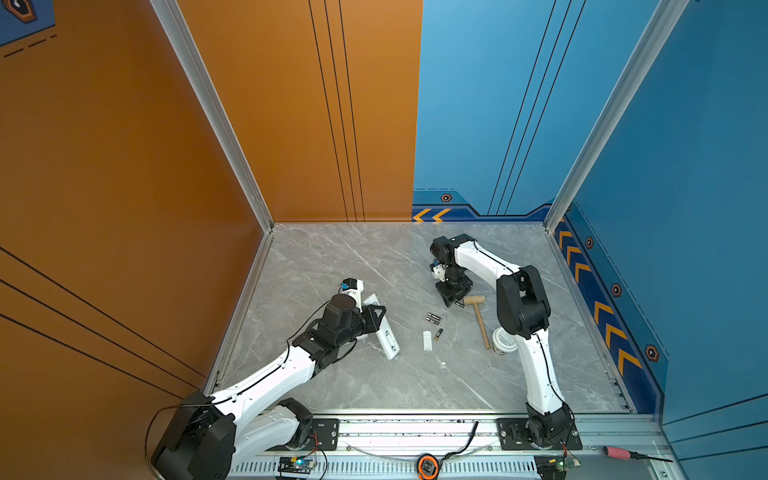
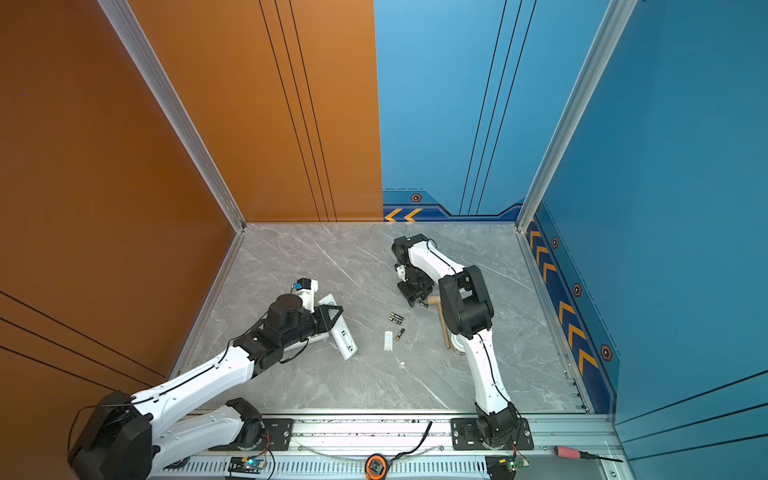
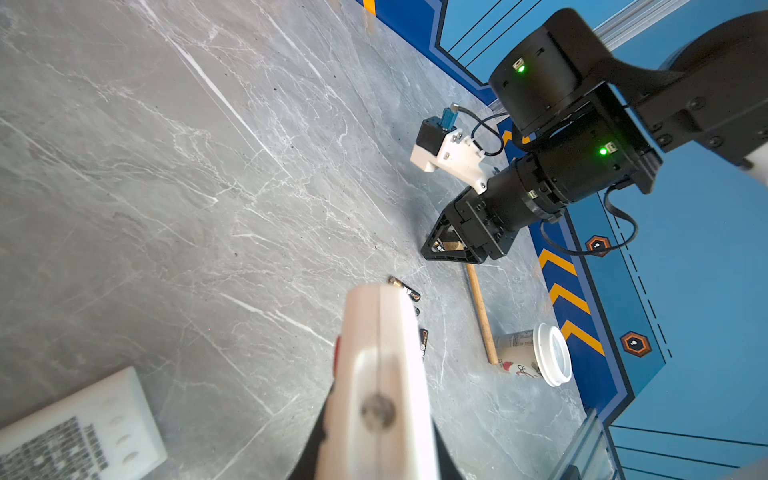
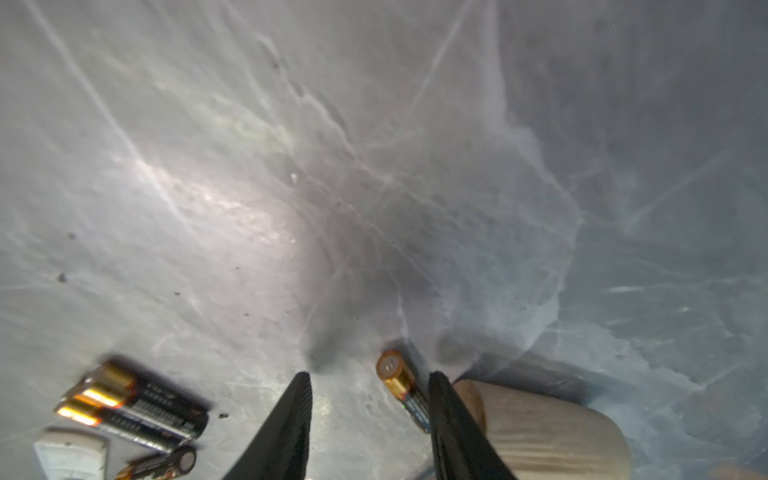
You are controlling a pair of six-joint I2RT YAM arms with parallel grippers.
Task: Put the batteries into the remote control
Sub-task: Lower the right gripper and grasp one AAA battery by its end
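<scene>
On the left, I find the left gripper clamped on the white remote control, left of centre on the table. Mid-table, three batteries lie loose near a small white cover. On the right, the right gripper stands spread astride a fourth battery, just beside the mallet head

White shells and black joint housings on left arm and right arm, with thin black cables along the shells. Black triangular frames on left gripper and right gripper. White wrist camera mount with blue plug, green lights, black screws.
</scene>
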